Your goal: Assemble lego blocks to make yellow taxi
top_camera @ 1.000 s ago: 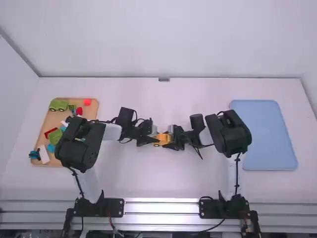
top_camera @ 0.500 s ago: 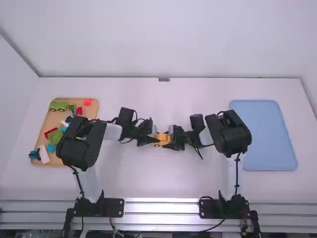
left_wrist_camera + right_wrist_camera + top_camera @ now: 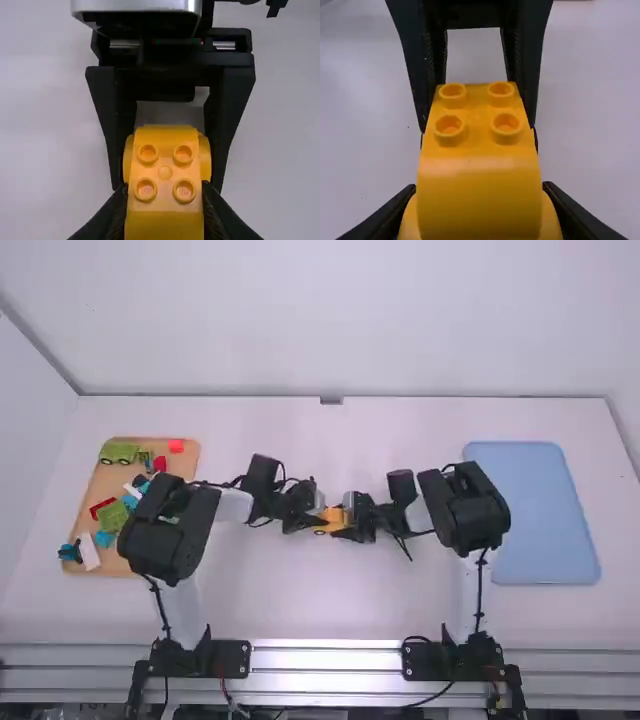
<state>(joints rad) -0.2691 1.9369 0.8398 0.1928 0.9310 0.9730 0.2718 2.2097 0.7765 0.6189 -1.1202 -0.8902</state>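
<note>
So both arms meet a bit below dead center of the high view, and the yellow car-shaped piece (image 3: pixel 333 520) is right there between them, above the white table (image 3: pixel 290 590). The left gripper (image 3: pixel 316 523) has its jaws closed in on one end of it, a finger against each side. Same deal for the right gripper (image 3: pixel 346 526): narrowed down and pinching the other end. Wrist views show four round studs (image 3: pixel 183 189) on top.

Over at the left of the frame there's a wooden tray (image 3: pixel 103 482) with a green toy vehicle (image 3: pixel 118 452) in its upper left corner, a red block (image 3: pixel 176 446) at its upper right and a white block (image 3: pixel 89 551) near its bottom. A blue tray (image 3: pixel 540 510) sits on the right side of the frame.
</note>
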